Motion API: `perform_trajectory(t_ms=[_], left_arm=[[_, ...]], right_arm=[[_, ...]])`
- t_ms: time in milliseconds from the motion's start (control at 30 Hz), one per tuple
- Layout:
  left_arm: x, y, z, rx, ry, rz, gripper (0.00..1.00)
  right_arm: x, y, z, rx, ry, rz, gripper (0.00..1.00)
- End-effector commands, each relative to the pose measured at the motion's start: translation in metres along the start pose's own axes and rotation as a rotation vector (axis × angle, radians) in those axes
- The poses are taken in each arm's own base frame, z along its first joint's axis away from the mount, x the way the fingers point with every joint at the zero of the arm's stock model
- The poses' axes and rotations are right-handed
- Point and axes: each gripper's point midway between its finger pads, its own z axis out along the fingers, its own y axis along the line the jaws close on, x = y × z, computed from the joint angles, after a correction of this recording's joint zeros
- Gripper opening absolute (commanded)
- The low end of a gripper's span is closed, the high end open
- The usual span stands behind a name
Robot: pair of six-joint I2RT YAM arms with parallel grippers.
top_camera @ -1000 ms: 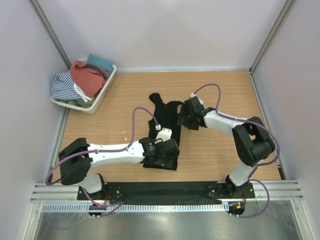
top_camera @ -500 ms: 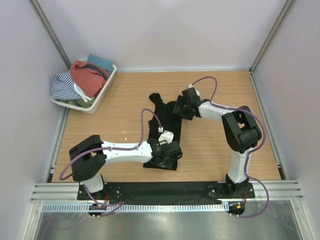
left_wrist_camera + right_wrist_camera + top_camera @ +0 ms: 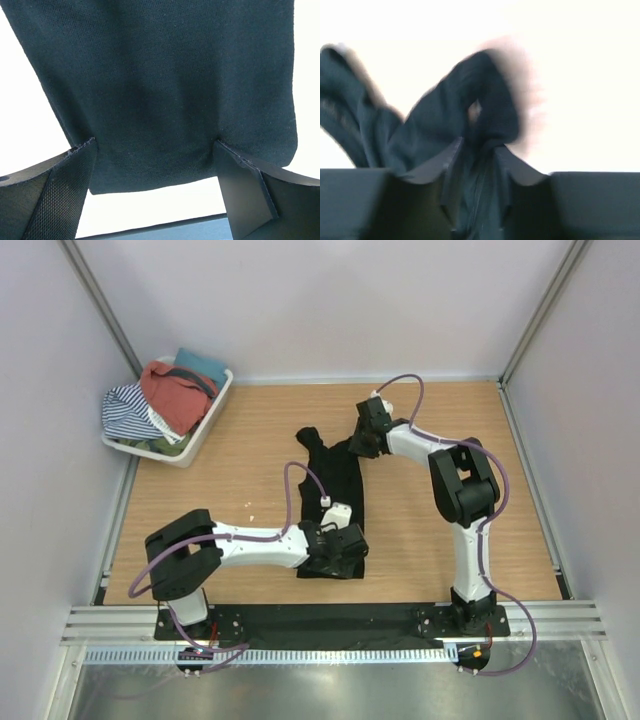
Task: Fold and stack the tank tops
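The black tank top (image 3: 338, 480) was laid lengthwise at the middle of the desk (image 3: 220, 480), with its straps toward the far edge. Its near hem was straddled by the left gripper (image 3: 155, 145), whose jaws were held wide apart over the cloth. A far strap seemed to be clamped between the nearly closed jaws of the right gripper (image 3: 477, 145), though that view was blurred. The rust-red tank top (image 3: 172, 395) was heaped in the white basket (image 3: 207, 423) at the far left corner.
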Motion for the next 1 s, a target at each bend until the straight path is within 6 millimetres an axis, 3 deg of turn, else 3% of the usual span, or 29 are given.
perform_trajectory(t_ms=[0, 67, 133, 200, 233, 333, 467, 533, 567, 600, 667, 800, 967], left_arm=[[0.057, 0.024, 0.019, -0.076, 0.148, 0.069, 0.99], [0.067, 0.027, 0.019, -0.081, 0.165, 0.079, 0.98], [0.072, 0.029, 0.02, -0.087, 0.174, 0.082, 0.98], [0.076, 0.028, 0.021, -0.084, 0.178, 0.084, 0.98], [0.077, 0.028, 0.02, -0.083, 0.179, 0.084, 0.97], [0.077, 0.028, 0.02, -0.081, 0.178, 0.083, 0.97], [0.076, 0.027, 0.018, -0.075, 0.176, 0.084, 0.98], [0.075, 0.028, 0.017, -0.074, 0.174, 0.083, 0.97], [0.076, 0.029, 0.017, -0.079, 0.177, 0.085, 0.97], [0.075, 0.03, 0.016, -0.08, 0.176, 0.085, 0.97], [0.075, 0.03, 0.016, -0.081, 0.175, 0.086, 0.97], [0.077, 0.032, 0.016, -0.086, 0.179, 0.088, 0.97], [0.076, 0.033, 0.015, -0.094, 0.179, 0.094, 0.97]], right_arm=[[-0.039, -0.003, 0.004, 0.056, -0.081, -0.027, 0.32], [-0.05, 0.002, 0.007, 0.054, -0.096, -0.03, 0.34], [-0.059, 0.005, 0.004, 0.06, -0.113, -0.039, 0.48], [-0.065, 0.008, 0.003, 0.048, -0.128, -0.047, 0.46], [-0.068, 0.01, 0.001, 0.038, -0.136, -0.044, 0.32], [-0.071, 0.03, -0.003, -0.051, -0.124, -0.037, 0.04], [-0.073, 0.032, -0.005, -0.068, -0.112, -0.015, 0.01], [-0.076, 0.027, -0.006, -0.056, -0.116, -0.013, 0.02], [-0.079, 0.023, -0.007, -0.034, -0.129, -0.026, 0.08], [-0.081, 0.016, -0.009, -0.011, -0.128, -0.031, 0.26], [-0.083, 0.008, -0.013, 0.02, -0.137, -0.047, 0.32], [-0.079, -0.012, -0.021, 0.081, -0.124, -0.074, 0.35], [-0.068, -0.017, -0.023, 0.06, -0.09, -0.062, 0.35]])
